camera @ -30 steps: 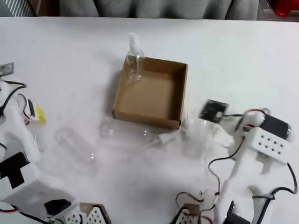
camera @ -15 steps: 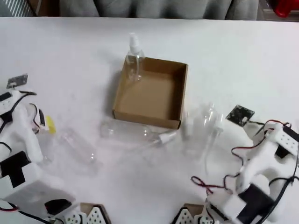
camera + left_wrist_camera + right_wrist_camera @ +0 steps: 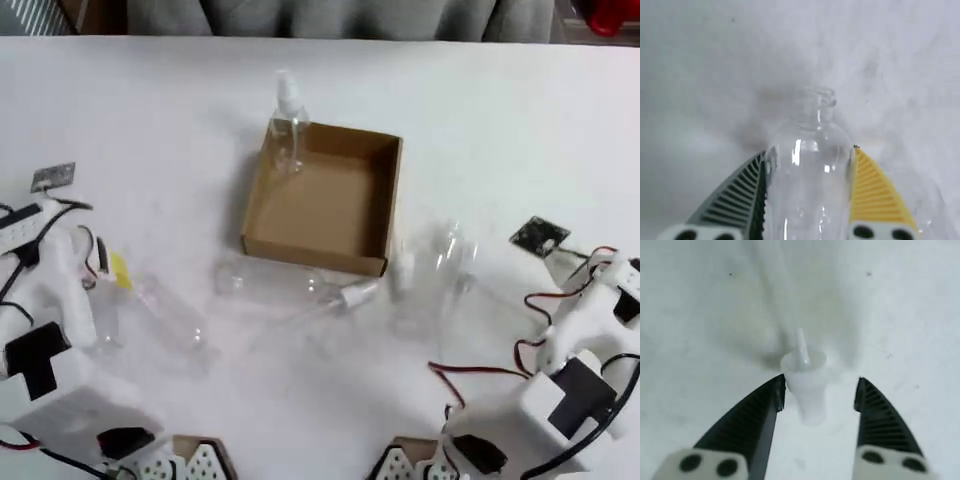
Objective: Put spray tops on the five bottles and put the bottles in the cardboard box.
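Note:
A clear bottle [image 3: 807, 165] with an open neck sits between the grey and yellow fingers of my left gripper [image 3: 809, 152], which press on both its sides. In the high view that gripper [image 3: 110, 285] is at the table's left, beside a lying clear bottle [image 3: 170, 318]. My right gripper [image 3: 821, 382] stands open around a white spray top [image 3: 807, 385] that lies on the table with its tube stretched out along the surface. The cardboard box [image 3: 385, 205] holds one topped bottle [image 3: 287, 120], which stands in its far left corner. An untopped bottle [image 3: 290, 285] lies in front of the box, with a loose spray top by its neck.
A clear bottle lies just right of the box, with a loose white top [image 3: 403, 272] on each side. The right arm [image 3: 590, 320] is near the table's right edge, its red and black wires trailing toward the front. Arm bases sit along the near edge.
The right arm has pulled back to the right, away from the bottle beside the box. The left gripper has shifted right and nearer, toward the lying bottle.

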You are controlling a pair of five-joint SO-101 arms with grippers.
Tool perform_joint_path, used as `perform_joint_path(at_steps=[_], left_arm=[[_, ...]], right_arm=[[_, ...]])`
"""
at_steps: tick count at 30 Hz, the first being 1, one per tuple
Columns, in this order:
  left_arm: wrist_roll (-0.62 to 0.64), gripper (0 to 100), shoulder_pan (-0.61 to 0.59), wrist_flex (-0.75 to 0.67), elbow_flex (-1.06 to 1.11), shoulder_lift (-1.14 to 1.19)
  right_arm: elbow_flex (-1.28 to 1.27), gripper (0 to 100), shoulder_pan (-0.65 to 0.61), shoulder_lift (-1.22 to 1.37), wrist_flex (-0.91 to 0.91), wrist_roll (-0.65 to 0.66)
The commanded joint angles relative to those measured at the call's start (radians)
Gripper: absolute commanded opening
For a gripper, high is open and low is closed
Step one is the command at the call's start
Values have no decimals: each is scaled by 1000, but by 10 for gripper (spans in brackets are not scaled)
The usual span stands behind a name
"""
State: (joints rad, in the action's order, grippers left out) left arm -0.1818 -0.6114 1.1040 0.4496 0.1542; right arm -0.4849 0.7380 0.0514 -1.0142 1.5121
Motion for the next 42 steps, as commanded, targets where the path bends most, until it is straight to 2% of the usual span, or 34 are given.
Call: perform_joint_path(at_steps=[1,6,13,18,22,32,42], left_arm=[[69,20,58,-17,-3,-61],[87,20,101,-17,-3,-61],[87,20,105,-34,18,-61],[110,20,105,-86,80,-114],[109,20,134,-149,176,-206],[109,20,136,-206,275,-297],[107,20,134,-206,276,-297]], right_arm=[[97,230,-10,-44,-67,-121],[192,204,-2,-102,-222,-264],[206,10,10,-196,-377,-465],[204,15,64,-246,-430,-632],[157,16,125,-272,-430,-674],[-57,16,271,-266,-297,-681],[-135,16,240,-265,-44,-931]])
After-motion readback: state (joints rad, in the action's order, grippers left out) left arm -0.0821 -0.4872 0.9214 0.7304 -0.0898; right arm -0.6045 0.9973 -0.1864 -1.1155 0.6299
